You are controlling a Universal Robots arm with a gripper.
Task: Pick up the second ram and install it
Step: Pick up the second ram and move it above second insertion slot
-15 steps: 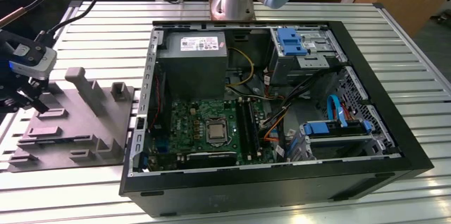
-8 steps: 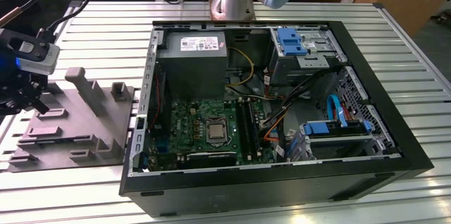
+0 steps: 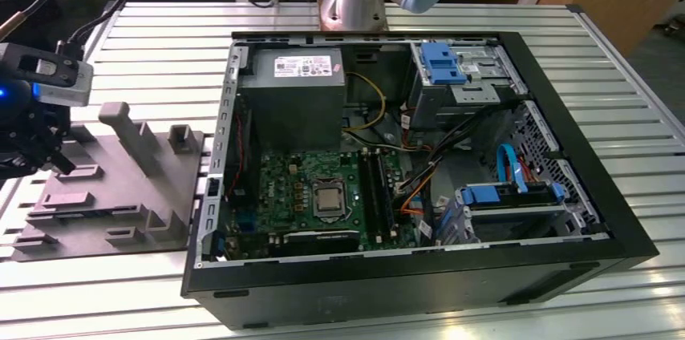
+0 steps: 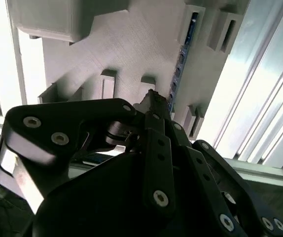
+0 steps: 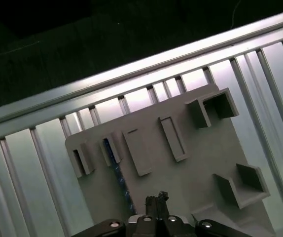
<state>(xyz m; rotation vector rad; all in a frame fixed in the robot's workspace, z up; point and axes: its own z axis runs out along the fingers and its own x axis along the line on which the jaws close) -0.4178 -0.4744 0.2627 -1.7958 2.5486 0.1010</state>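
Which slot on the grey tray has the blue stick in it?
The narrow one beside the gripper: it holds the second ram, dotted with bluish chips. Other slots of the grey tray look bare.

Around the grey fixture plate (image 3: pixel 107 196) we find the slatted table (image 3: pixel 599 59) open and our gripper hanging over the plate. A tall post (image 3: pixel 127 127) rises from the plate, and the second ram (image 4: pixel 181 59) stands on edge in a narrow channel, with raised blocks (image 4: pixel 107 81) close by and our gripper (image 4: pixel 152 97), fingers pressed together, just beside its near end. Inside the open computer case (image 3: pixel 428 284) we see the memory slots (image 3: pixel 377 188) clear from above, though orange cables (image 3: pixel 419 189) crowd one side and the power-supply box (image 3: pixel 294 95) stands just beyond their end nearer the arm's base.
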